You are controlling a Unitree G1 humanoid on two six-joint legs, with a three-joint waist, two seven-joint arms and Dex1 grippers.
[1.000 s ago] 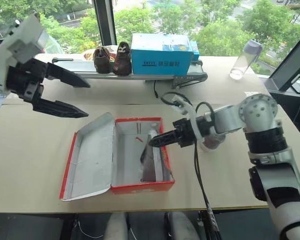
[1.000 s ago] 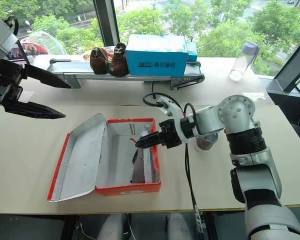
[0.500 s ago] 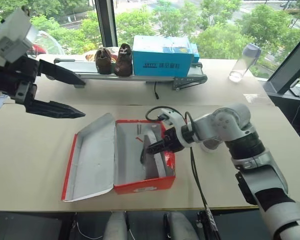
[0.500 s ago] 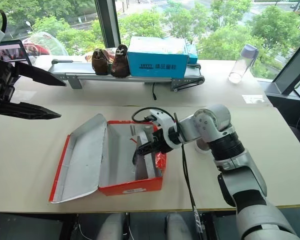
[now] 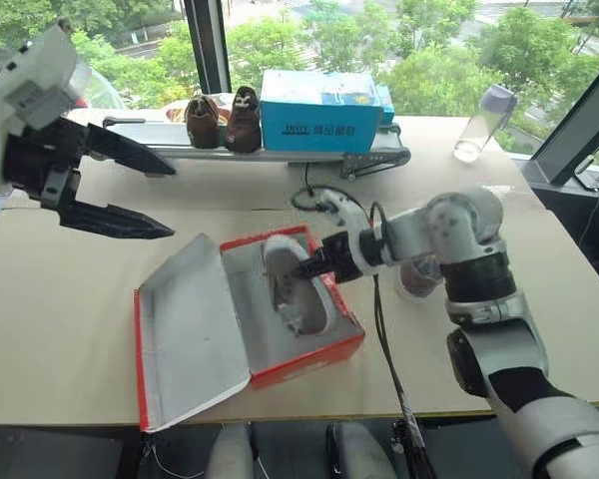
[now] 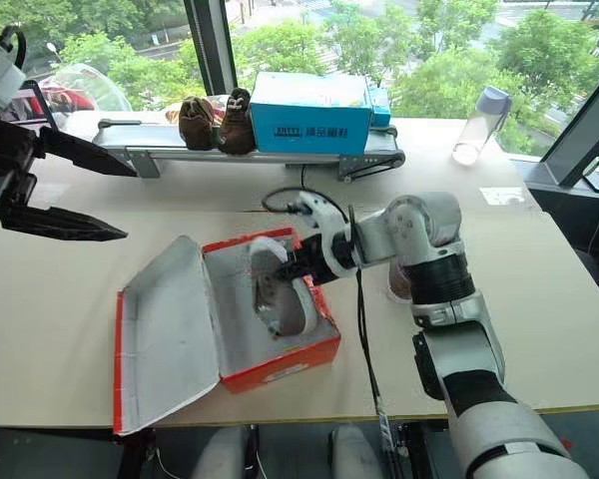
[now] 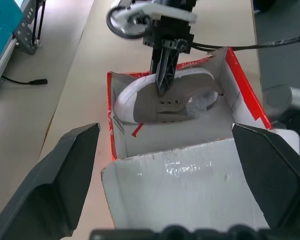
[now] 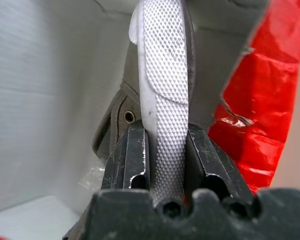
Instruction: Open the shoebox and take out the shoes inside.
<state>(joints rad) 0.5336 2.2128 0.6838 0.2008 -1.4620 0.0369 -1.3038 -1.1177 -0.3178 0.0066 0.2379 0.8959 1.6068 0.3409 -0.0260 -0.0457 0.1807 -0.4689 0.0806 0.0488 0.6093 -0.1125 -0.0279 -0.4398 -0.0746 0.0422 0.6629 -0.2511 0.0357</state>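
Overall, the beige table point(image 5: 70, 329) stood before tall windows with green trees beyond them. Taking the shoebox point(image 5: 309, 361) as the landmark: it lay near the middle of the table with its lid point(image 5: 190, 329) folded flat to its left, pale interior exposed. Behind the shoebox, a metal rail point(image 5: 280, 152) carried a blue box point(image 5: 321, 110) and a dark brown pair of shoes point(image 5: 225, 120). Behind and far to the right of the shoebox stood a clear bottle point(image 5: 477, 122).

Inside the shoebox, one of the shoes point(image 5: 292, 284), grey-beige with a white sole, stood tipped on its side. The right gripper point(image 5: 311, 269) reached in from the shoebox's right, its fingers point(image 8: 132, 155) pinching the shoe's textured white sole. The left gripper point(image 5: 145, 195) hung above the table, up and to the left of the shoebox, its fingers spread wide.

Compared with one second before, the shoebox had rotated and its near right corner had shifted right. The right gripper had gone from spread to clamped on the shoe, and the shoe had risen higher in the shoebox. The left gripper stayed spread.
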